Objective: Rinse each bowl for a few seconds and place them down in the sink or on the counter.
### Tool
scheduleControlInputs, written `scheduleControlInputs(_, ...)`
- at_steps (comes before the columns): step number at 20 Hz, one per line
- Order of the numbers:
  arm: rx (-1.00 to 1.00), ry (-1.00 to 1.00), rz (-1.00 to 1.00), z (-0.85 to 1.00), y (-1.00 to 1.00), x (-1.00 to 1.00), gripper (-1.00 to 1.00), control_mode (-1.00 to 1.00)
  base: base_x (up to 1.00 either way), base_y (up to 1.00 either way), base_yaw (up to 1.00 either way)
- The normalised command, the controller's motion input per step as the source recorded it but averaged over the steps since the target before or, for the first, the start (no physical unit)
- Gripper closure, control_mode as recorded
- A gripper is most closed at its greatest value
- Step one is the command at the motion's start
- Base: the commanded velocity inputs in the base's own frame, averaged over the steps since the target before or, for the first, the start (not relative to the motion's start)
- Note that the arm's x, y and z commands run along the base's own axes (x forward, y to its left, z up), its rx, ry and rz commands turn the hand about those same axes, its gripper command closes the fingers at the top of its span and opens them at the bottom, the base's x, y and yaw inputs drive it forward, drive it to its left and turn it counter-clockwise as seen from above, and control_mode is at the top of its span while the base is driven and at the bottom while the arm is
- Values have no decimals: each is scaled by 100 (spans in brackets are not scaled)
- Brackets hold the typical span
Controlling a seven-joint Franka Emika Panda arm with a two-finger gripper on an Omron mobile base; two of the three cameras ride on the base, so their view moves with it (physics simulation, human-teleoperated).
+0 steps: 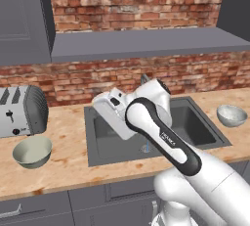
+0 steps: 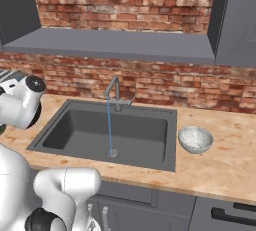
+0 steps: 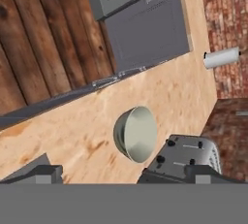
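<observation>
Neither bowl looks rinsed yet, judging by where they sit. The cream bowl (image 1: 32,151) stands upright on the counter (image 1: 68,164) at about nine o'clock from the sink (image 1: 100,154), just in front of the toaster (image 1: 22,110). The speckled bowl (image 2: 195,139) rests on the counter at three o'clock from the basin, close to its right rim and well apart from the cream one.

Water is already running: a thin blue stream drops from the tap (image 2: 114,91) straight to the drain (image 2: 113,152), so the rinsing station is ready and the basin holds nothing else.

The gripper (image 3: 123,174) is empty with its fingers spread wide; in the hand view the two dark fingertips (image 3: 41,172) stand far apart along the bottom edge. That camera looks at the cream bowl, which lies between the tips and somewhat beyond them (the toaster sits just beside it). The hand appears to be well short of the rim, though the tilted view makes that hard to judge.

So the whole job remains: pick up the cream bowl, hold it under the stream, set it down, then repeat with the speckled one.
</observation>
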Motion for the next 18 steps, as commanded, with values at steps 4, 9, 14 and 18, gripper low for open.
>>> scheduleControlInputs(4,0,1,5,-20,44,15,-100,-100,0,0,0)
scheduleControlInputs(9,-2,4,3,-21,40,13,-100,-100,0,0,0)
scheduleControlInputs(14,-3,5,3,-23,40,13,-100,-100,0,0,0)
scheduleControlInputs(18,-1,5,4,-22,32,15,-100,-100,0,0,0)
